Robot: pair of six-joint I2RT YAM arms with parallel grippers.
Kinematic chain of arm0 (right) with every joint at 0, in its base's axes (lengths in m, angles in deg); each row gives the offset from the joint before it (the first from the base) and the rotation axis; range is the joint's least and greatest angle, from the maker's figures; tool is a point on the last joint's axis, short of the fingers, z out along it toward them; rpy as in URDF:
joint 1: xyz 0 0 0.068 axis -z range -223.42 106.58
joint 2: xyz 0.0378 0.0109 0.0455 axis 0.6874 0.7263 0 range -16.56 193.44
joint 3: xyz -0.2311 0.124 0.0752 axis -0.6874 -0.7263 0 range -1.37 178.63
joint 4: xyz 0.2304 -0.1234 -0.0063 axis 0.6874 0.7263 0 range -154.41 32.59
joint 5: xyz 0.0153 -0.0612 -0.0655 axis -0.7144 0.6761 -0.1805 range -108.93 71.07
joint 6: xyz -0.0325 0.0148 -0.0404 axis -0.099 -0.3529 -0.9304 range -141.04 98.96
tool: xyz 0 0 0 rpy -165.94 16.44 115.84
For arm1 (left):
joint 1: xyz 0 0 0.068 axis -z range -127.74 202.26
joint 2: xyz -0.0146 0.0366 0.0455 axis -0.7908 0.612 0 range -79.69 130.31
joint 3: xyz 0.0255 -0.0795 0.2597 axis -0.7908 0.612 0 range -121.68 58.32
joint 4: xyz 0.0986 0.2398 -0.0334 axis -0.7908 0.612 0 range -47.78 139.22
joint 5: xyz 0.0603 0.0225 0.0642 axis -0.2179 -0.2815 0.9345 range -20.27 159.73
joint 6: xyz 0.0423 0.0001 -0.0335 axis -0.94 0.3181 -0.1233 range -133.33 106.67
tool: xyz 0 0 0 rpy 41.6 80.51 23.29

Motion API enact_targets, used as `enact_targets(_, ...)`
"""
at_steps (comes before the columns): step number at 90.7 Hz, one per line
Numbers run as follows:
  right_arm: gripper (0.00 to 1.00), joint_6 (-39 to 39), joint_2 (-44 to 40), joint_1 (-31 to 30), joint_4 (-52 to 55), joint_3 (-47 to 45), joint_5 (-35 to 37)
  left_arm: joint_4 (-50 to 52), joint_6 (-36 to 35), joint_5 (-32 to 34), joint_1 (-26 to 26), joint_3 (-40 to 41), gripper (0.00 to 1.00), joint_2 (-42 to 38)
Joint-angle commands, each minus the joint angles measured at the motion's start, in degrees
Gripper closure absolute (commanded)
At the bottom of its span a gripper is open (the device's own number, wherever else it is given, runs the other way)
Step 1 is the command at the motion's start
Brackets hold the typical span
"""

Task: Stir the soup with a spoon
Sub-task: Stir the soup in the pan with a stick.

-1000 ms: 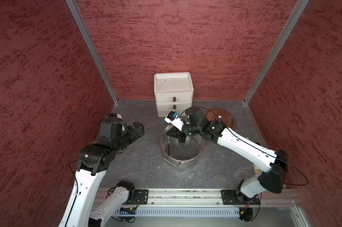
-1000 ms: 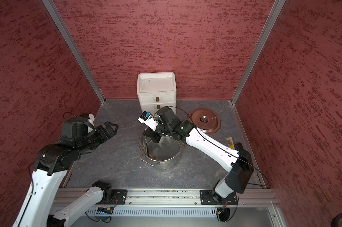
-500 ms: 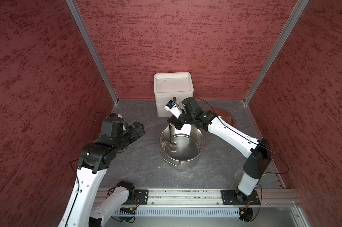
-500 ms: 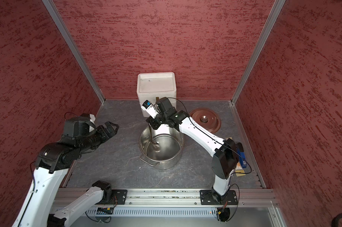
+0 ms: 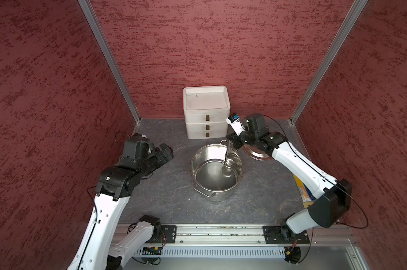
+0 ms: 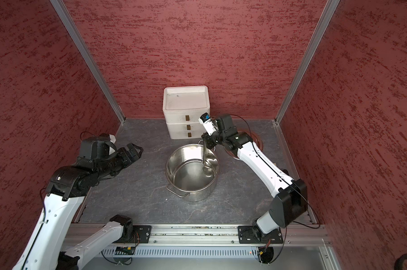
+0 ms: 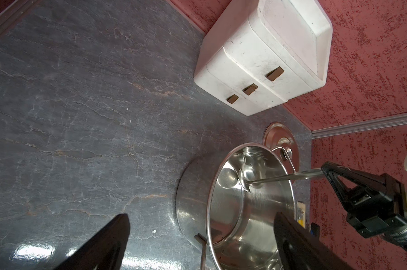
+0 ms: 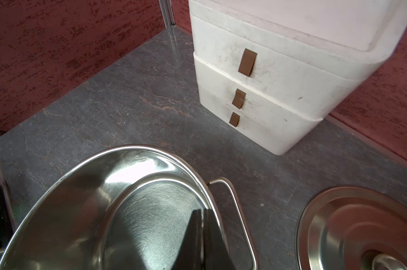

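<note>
A steel pot stands mid-table in both top views. No soup shows in it; its inside looks like bare shiny metal. My right gripper hangs over the pot's back right rim, shut on the top of the spoon. The spoon hangs nearly upright, its bowl low against the pot's inner wall. The left wrist view shows the spoon's handle running from the right gripper down into the pot. My left gripper stands open left of the pot, holding nothing.
A white three-drawer unit stands against the back wall behind the pot. The pot's lid lies flat to the right of the pot, partly under my right arm. A yellow and blue object lies near the right edge.
My right gripper has carried the spoon from the pot's left side along its back rim to the back right. The left arm has stayed where it was.
</note>
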Motion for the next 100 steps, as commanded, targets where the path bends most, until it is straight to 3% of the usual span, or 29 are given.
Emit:
enact_targets(1,1.0,-1.28,-5.1,0.8,1.91,-2.36,0.83,-1.31,-1.08,-0.22,-0.37,0.13,0.0,0.23)
enact_targets(31,1.0,-1.76,-16.47,0.12,5.74,-9.65,-10.46,-1.7,-1.37,-0.38,-0.42,0.39,0.0,0.71)
enact_targets(56,1.0,-1.87,-19.04,-7.0,3.59,-10.54,-18.39,-2.24,-1.34,-0.79,-0.47,0.63,0.0,1.05)
enact_targets(84,1.0,-4.67,-8.15,-17.47,-1.66,-3.2,-17.83,-2.3,-0.88,-0.86,-0.51,0.92,0.0,0.2)
enact_targets(100,1.0,-4.11,2.15,-18.47,-3.6,4.53,-15.07,-1.73,-0.95,-0.58,-0.46,0.87,0.0,-0.56)
